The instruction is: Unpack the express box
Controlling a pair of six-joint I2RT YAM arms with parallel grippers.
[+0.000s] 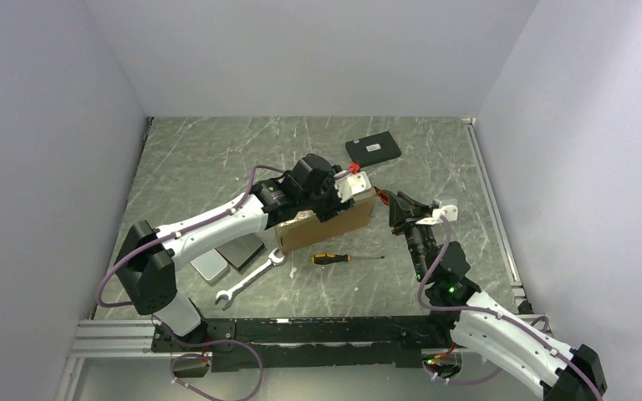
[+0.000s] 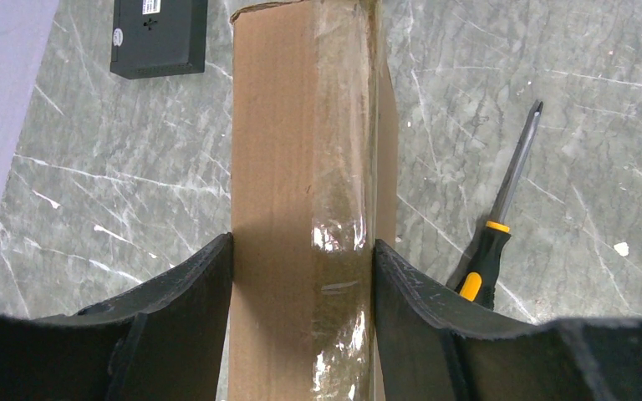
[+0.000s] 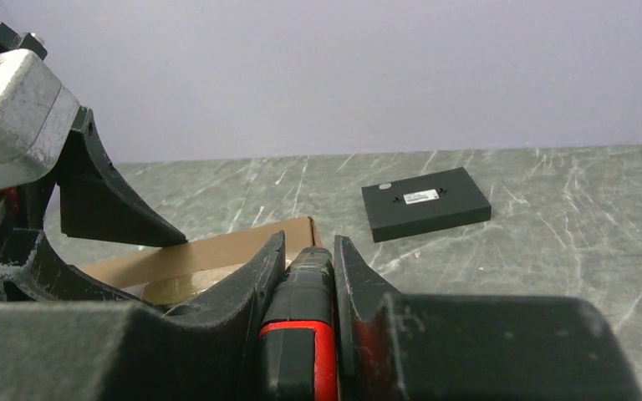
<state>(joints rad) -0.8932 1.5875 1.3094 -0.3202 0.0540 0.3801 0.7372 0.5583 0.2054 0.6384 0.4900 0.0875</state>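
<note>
The express box point(image 1: 328, 228), plain brown cardboard, stands on its long edge in the middle of the table. My left gripper point(image 1: 340, 199) comes down over its top edge. In the left wrist view the taped narrow face of the express box point(image 2: 301, 150) fills the gap, and my left gripper point(image 2: 303, 267) is shut on it, both black fingers point(image 2: 205, 288) pressed against its sides. My right gripper point(image 1: 394, 205) sits just off the box's right end. It point(image 3: 309, 251) is shut on a red and black tool point(image 3: 301, 322), whose tip reaches the corner of the express box point(image 3: 209, 249).
A small black flat box point(image 1: 373, 149) with a label lies beyond the express box. A yellow-handled screwdriver point(image 1: 344, 258) lies in front of it, with a silver wrench point(image 1: 249, 281) and a dark grey slab point(image 1: 242, 251) to the left. Walls close in three sides.
</note>
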